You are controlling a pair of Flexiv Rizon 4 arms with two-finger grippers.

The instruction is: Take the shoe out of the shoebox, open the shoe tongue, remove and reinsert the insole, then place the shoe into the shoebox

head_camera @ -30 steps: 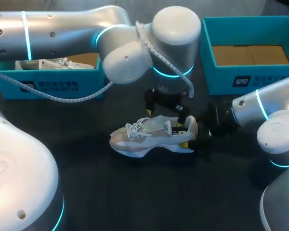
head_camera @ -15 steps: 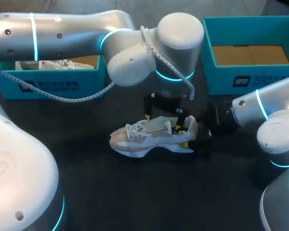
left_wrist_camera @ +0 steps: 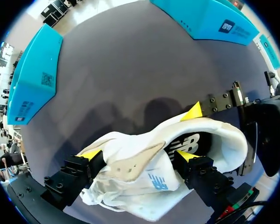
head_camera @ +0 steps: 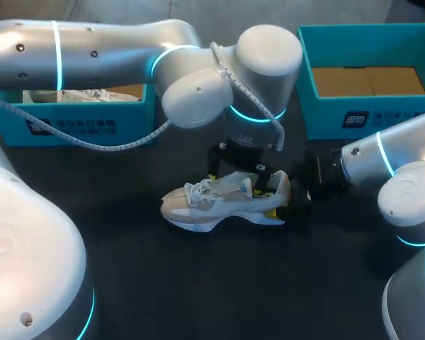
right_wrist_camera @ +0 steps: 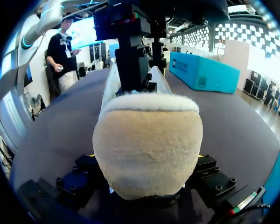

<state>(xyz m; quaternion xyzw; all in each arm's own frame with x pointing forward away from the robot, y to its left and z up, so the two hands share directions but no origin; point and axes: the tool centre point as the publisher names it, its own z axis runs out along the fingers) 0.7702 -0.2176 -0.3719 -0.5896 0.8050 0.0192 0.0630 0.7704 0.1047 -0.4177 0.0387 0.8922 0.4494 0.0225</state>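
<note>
Dark table [head_camera: 198,283]: white shoe [head_camera: 212,205] at centre, right gripper [head_camera: 287,198] pinching its heel at 3 o'clock; left gripper [left_wrist_camera: 139,156] straddles the tongue, grip unclear.

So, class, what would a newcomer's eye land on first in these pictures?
The pale shoe lies mid-table, the left gripper over its opening and the right gripper shut on its heel. Behind stand two teal shoeboxes: the left shoebox holds another shoe, the right shoebox shows only its cardboard floor.
</note>
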